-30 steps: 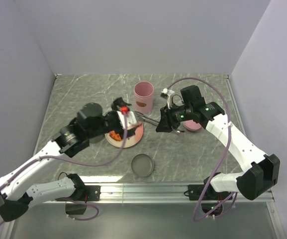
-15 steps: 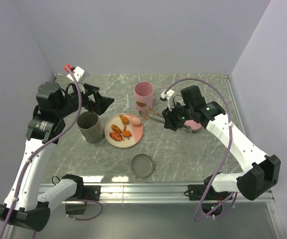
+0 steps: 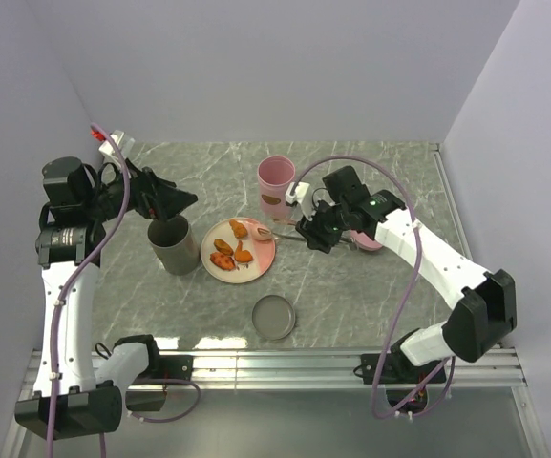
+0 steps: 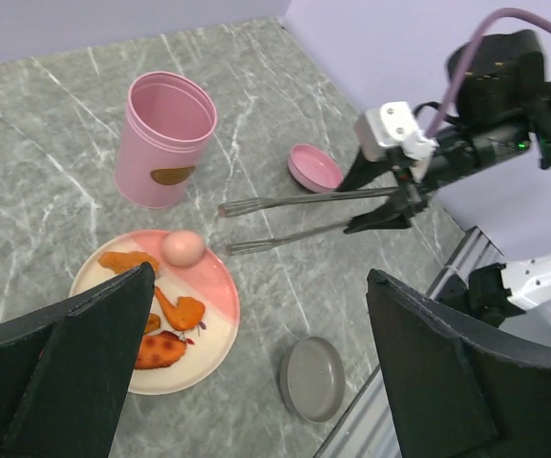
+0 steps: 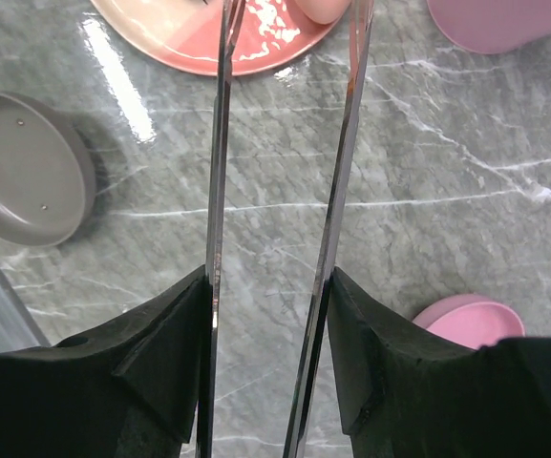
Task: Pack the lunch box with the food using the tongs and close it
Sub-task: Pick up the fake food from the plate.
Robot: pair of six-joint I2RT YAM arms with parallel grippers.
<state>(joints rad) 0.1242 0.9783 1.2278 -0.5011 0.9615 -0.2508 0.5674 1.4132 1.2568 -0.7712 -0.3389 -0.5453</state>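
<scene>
Grey veined marble tabletop (image 3: 342,286), pale lilac walls (image 3: 275,67) on three sides, metal rail (image 3: 275,367) along near edge.

The bench (image 3: 370,286) is grey stone with thin white lines running through it. A round plate (image 3: 261,256), part pink and part cream, sits in the middle. Just left of the plate stands a tall grey cup (image 3: 173,245). Behind the plate, farther away, stands a tall pink cup (image 3: 275,186). A grey lid (image 3: 274,316) lies near the front edge. A small pink lid (image 4: 314,168) lies off to the right.
</scene>
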